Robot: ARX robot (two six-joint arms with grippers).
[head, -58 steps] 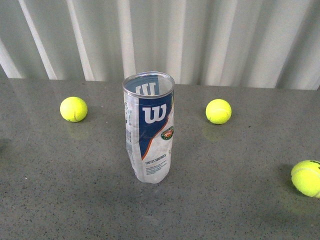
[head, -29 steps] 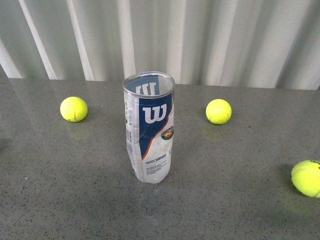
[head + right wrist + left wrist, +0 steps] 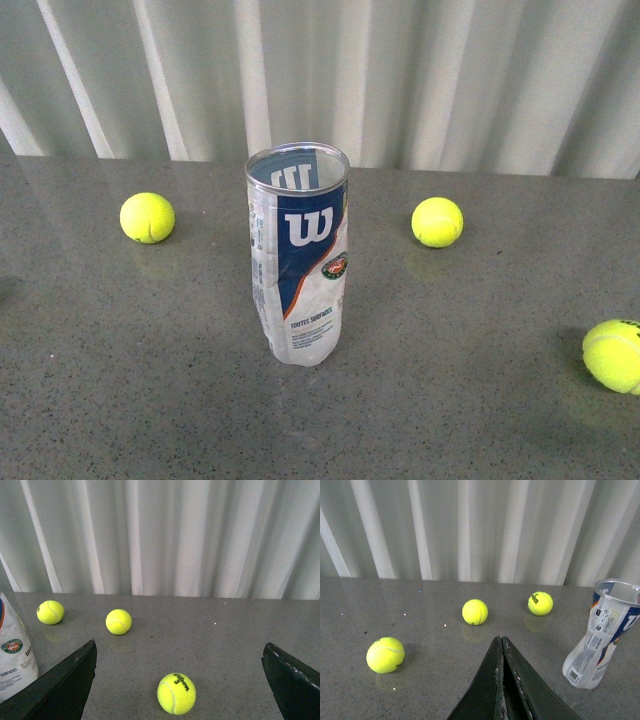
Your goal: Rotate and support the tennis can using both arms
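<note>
The tennis can [image 3: 298,255] stands upright and open-topped in the middle of the grey table, clear and dented, with a blue-and-white "W" label facing me. It also shows at the edge of the left wrist view [image 3: 599,635] and of the right wrist view [image 3: 12,652]. Neither arm shows in the front view. My left gripper [image 3: 500,640] is shut and empty, its tips pressed together, off to the can's side and apart from it. My right gripper [image 3: 179,652] is open wide and empty, with a yellow ball [image 3: 176,693] lying on the table between its fingers.
Three yellow tennis balls lie on the table around the can: one far left [image 3: 147,218], one far right [image 3: 437,222], one at the right edge [image 3: 613,355]. A pale corrugated wall [image 3: 400,80] closes the table's far side.
</note>
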